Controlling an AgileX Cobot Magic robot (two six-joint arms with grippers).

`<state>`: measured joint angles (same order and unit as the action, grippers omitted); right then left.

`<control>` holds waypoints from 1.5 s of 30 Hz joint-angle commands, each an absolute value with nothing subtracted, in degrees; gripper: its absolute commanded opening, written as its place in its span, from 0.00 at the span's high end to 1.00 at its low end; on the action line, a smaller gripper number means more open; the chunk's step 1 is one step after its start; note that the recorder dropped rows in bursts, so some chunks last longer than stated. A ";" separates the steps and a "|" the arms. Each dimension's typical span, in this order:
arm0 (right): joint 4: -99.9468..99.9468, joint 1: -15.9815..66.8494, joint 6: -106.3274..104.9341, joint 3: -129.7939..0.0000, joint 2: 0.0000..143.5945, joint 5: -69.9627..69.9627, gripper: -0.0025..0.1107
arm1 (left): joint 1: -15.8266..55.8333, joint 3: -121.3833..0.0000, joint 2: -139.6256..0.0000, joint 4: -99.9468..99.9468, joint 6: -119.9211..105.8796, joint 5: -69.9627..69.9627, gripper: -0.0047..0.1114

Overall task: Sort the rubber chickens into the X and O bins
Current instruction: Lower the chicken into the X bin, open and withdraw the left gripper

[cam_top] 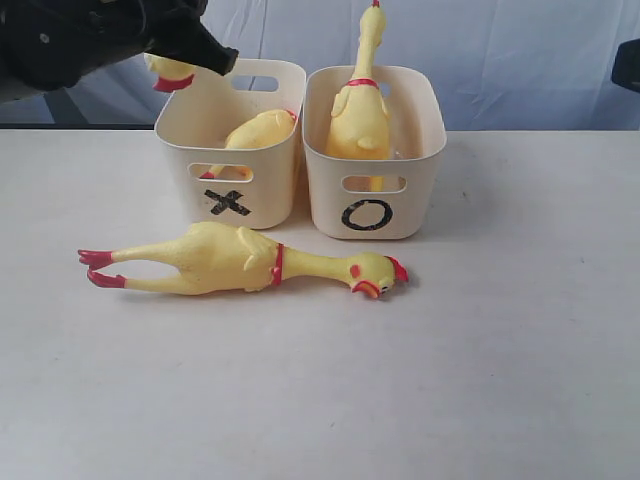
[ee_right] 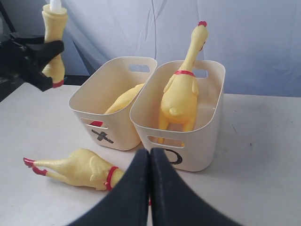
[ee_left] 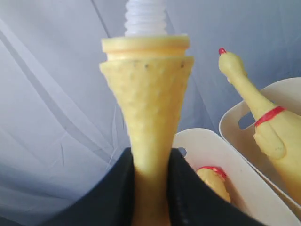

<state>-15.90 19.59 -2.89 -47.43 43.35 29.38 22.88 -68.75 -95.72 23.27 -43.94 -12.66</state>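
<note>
Over the X bin's (cam_top: 270, 200) far corner, the left gripper (ee_left: 151, 155) clamps a chicken (ee_left: 146, 94); centre it over the opening before releasing. The right gripper (ee_right: 149, 157) is closed, empty.

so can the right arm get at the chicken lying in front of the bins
Probably yes: the chicken lies in the open, nothing over it, and nothing shows between it and the right tool. That tool is shut and empty, so it must open first.
</note>
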 commanded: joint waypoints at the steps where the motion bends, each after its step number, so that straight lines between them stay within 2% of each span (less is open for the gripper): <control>1: -15.71 19.44 -3.24 -47.06 42.93 28.49 0.99 | 22.84 -74.57 -101.41 23.95 -43.13 -13.34 0.96; 7: -15.49 19.44 -3.24 -47.06 42.93 28.38 0.99 | 21.32 -81.90 -108.50 23.92 -40.93 -10.89 0.96; 15: -15.49 19.44 -3.24 -47.06 42.93 28.34 0.99 | 19.19 -89.42 -116.67 23.92 -38.93 -0.72 0.96; 29: -15.49 19.44 -3.24 -47.06 42.93 28.70 0.99 | 18.88 -90.82 -121.66 23.80 -38.80 2.58 0.95; 35: -15.49 19.44 -3.24 -47.06 42.93 28.70 0.99 | 16.48 -90.82 -121.66 25.41 -37.82 5.57 0.83; 39: -15.49 19.44 -3.24 -47.06 42.93 28.70 0.99 | 14.52 -90.82 -121.66 29.27 -37.66 7.71 0.71; 45: -15.49 19.44 -3.24 -47.06 42.93 28.58 0.99 | 14.39 -90.82 -121.66 29.74 -37.66 7.71 0.57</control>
<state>-15.90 19.59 -2.89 -47.43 43.35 29.30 14.39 -90.56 -121.76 28.75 -37.99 7.55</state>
